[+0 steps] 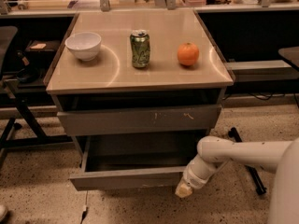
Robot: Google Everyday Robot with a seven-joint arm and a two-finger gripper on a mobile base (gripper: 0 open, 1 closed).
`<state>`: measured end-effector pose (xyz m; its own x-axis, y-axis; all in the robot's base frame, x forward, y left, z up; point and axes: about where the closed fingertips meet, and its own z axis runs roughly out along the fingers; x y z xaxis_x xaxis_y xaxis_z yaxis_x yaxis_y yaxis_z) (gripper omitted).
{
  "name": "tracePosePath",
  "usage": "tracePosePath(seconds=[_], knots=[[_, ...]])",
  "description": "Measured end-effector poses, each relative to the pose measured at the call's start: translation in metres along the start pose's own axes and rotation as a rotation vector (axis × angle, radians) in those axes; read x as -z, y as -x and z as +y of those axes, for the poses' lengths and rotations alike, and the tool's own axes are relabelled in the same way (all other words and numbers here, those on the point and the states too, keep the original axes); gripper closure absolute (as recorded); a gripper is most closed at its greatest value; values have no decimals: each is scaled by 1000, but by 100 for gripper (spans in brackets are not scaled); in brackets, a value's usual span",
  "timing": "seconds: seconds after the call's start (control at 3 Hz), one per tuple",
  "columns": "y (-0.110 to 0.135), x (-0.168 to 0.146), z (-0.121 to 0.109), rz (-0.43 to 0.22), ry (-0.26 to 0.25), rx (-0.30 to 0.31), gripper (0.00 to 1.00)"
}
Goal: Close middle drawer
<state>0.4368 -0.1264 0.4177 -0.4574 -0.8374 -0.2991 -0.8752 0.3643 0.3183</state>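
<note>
The middle drawer (126, 178) is a wide, shallow grey drawer with a plain flat front. It stands pulled out of the cabinet and its grey tray interior (135, 154) shows. My gripper (184, 189) is at the end of my white arm (233, 155). It sits low at the right end of the drawer front, at or just in front of its lower right corner. I cannot tell whether it touches the front.
Above the open drawer is a taller grey drawer front with pale scratch marks (140, 119). The cabinet top (112, 73) holds a white bowl (83, 45), a green can (140, 48) and an orange (188, 54). A chair frame (14, 106) stands at the left and a wheeled base (247, 164) at the right.
</note>
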Motion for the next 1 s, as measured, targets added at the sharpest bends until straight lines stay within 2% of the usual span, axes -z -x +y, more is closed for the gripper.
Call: tracePosePath(seconds=[0.67,1.0], knots=[[16,-5,-33,35,-48,22,100],[16,-5,-33,36,-48,23,82]])
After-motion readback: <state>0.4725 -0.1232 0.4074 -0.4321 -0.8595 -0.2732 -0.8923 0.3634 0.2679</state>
